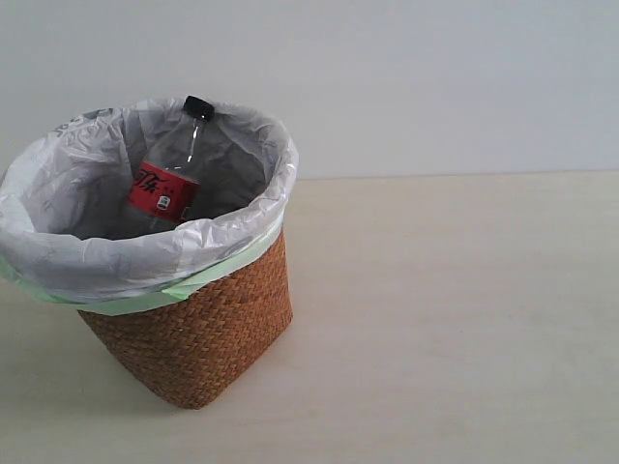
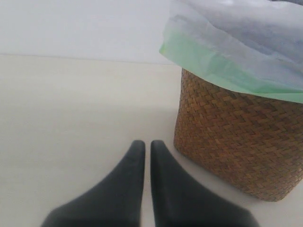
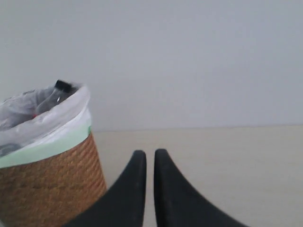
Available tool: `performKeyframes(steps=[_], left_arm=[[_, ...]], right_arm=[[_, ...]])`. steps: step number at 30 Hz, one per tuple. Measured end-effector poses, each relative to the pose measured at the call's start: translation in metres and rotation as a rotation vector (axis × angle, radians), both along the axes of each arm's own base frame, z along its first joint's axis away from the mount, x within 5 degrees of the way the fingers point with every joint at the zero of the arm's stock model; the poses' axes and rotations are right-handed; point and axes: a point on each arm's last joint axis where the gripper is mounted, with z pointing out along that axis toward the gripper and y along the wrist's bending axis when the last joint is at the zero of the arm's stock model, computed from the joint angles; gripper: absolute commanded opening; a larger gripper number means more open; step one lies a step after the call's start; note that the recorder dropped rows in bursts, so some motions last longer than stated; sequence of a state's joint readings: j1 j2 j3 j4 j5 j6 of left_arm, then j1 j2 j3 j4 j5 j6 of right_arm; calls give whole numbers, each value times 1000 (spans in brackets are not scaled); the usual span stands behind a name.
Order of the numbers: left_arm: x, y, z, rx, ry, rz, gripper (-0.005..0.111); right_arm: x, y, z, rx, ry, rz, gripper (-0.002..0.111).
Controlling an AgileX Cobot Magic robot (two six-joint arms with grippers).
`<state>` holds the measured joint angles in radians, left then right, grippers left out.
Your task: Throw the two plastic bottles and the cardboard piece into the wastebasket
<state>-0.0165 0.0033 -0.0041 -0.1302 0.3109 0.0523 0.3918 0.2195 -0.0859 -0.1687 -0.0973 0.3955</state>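
Pale tabletop (image 1: 464,319) meets a plain white wall (image 1: 435,77). On it stands the wastebasket (image 1: 203,329), its bag (image 1: 58,193) folded over the rim. The slim bottle (image 1: 169,179) leans inside, its black cap (image 1: 198,107) just above the rim. The left gripper (image 2: 147,143) is near the basket, well above the table, its fingers nearly together (nothing between them). The right gripper (image 3: 150,152) is equally narrow and empty.
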Motion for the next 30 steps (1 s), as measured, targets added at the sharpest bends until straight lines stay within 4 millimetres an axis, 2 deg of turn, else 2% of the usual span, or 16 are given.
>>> performKeyframes(steps=[5, 9, 16, 25, 28, 30], left_arm=[[0, 0, 0, 0, 0, 0, 4], [0, 0, 0, 0, 0, 0, 4], [0, 0, 0, 0, 0, 0, 4], [0, 0, 0, 0, 0, 0, 4], [0, 0, 0, 0, 0, 0, 4], [0, 0, 0, 0, 0, 0, 4]], right_arm=[[-14, -12, 2, 21, -61, -94, 3], [-18, -15, -3, 11, -31, -118, 3], [-18, -19, -22, -54, 164, -155, 3], [-14, -17, -40, 1, 167, -167, 3], [-14, -19, -43, -86, 168, -193, 3], [-15, -21, -52, -225, 229, -210, 3]])
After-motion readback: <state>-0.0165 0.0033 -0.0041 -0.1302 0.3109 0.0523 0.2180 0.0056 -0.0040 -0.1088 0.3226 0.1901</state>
